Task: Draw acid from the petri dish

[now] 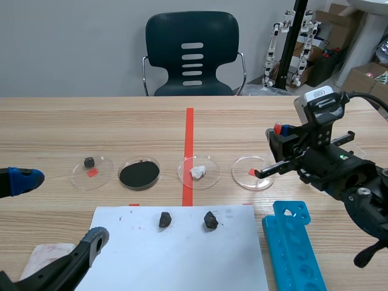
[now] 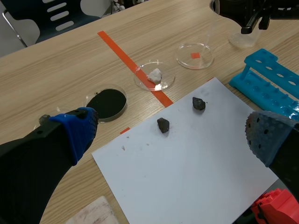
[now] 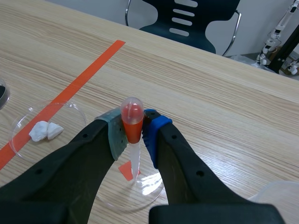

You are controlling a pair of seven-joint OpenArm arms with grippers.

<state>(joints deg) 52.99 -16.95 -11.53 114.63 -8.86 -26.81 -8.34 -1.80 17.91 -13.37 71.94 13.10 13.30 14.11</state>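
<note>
My right gripper point(image 1: 280, 144) point(image 3: 134, 131) is shut on a dropper point(image 1: 278, 129) point(image 3: 132, 120) with a red bulb, held upright. Its clear tip points down into a clear petri dish point(image 1: 242, 177) point(image 3: 150, 187) point(image 2: 187, 59) that has a small orange mark on its floor. Whether the tip touches the dish I cannot tell. My left gripper point(image 1: 56, 211) point(image 2: 170, 140) stands open low at the near left, above the corner of a white paper sheet point(image 1: 182, 254) point(image 2: 187, 177), holding nothing.
Left of that dish stand three more: one with white lumps point(image 1: 198, 171) point(image 3: 44, 131), one with black powder point(image 1: 139, 174), one with a small dark stone point(image 1: 90, 162). Two dark stones point(image 1: 165, 219) point(image 1: 210, 219) lie on the paper. A blue tube rack point(image 1: 295, 245) lies near right.
</note>
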